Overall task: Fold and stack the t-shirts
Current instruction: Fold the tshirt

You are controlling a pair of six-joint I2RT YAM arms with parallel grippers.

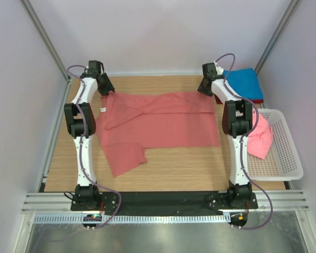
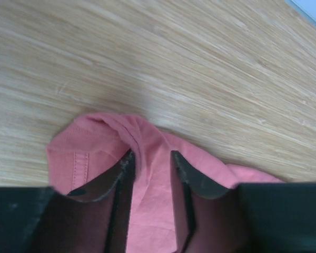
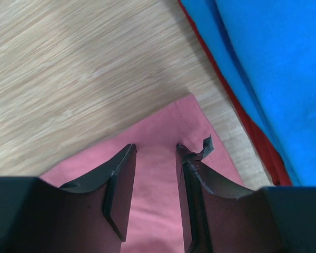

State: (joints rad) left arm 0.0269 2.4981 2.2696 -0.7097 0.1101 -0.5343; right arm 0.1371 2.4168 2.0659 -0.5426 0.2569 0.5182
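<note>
A salmon-red t-shirt [image 1: 158, 124] lies spread on the wooden table, with one sleeve toward the near left. My left gripper [image 1: 108, 90] is low over its far left corner. In the left wrist view this gripper [image 2: 151, 155] is open, and the shirt [image 2: 95, 142] is bunched into a ridge between the jaws. My right gripper [image 1: 204, 90] is at the far right corner. In the right wrist view it [image 3: 156, 148] is open astride the flat hem corner [image 3: 163, 126]. A folded blue t-shirt [image 1: 245, 81] lies on a dark red one [image 3: 253, 132] at the back right. A pink t-shirt [image 1: 260, 139] is in the basket.
A white mesh basket [image 1: 284, 158] stands at the right edge of the table, beside the right arm. Pale walls and metal frame posts enclose the table at the back and sides. Bare wood [image 1: 189, 166] shows in front of the spread shirt.
</note>
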